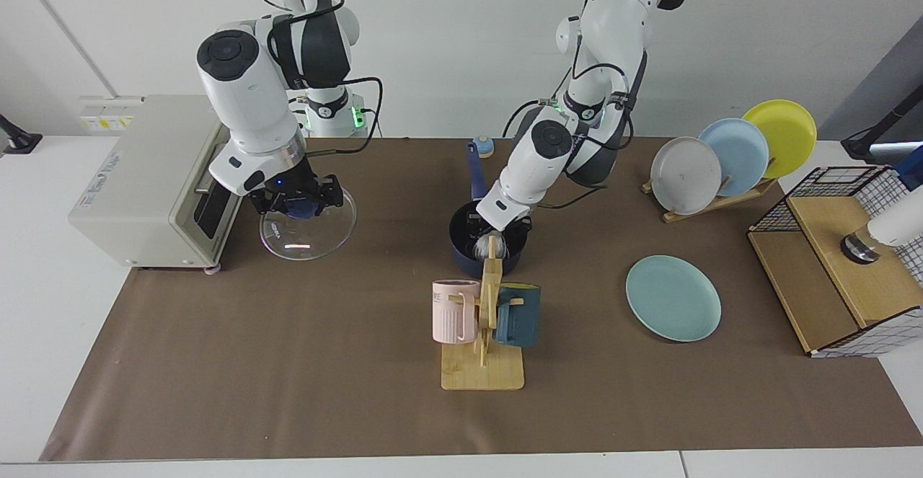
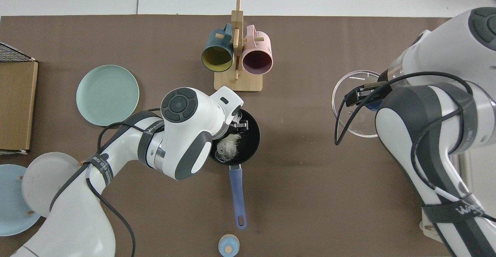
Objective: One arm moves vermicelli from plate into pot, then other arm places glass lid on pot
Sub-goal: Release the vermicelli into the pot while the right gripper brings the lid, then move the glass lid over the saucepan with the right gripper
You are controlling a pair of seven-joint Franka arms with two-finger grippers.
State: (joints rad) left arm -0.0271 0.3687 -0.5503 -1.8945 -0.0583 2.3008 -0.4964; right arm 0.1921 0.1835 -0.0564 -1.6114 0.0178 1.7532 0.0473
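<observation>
The dark blue pot [image 1: 461, 246] [image 2: 252, 138] stands mid-table with its long handle [image 2: 237, 195] pointing at the arms. A clump of white vermicelli [image 1: 483, 247] [image 2: 226, 148] lies inside it. My left gripper [image 1: 499, 227] [image 2: 237, 127] reaches down into the pot right over the clump, and its wrist hides part of the noodles. The pale teal plate [image 1: 673, 298] [image 2: 107, 95] lies bare beside the pot. My right gripper [image 1: 292, 204] [image 2: 368, 99] is shut on the blue knob of the glass lid [image 1: 317, 229] [image 2: 348, 111], which it holds level above the mat.
A wooden mug rack [image 1: 482, 363] with a pink and a dark teal mug stands in front of the pot. A rack of grey, light blue and yellow plates [image 1: 728, 157], a wire-and-wood box [image 1: 829, 269] and a white appliance [image 1: 144, 182] line the sides.
</observation>
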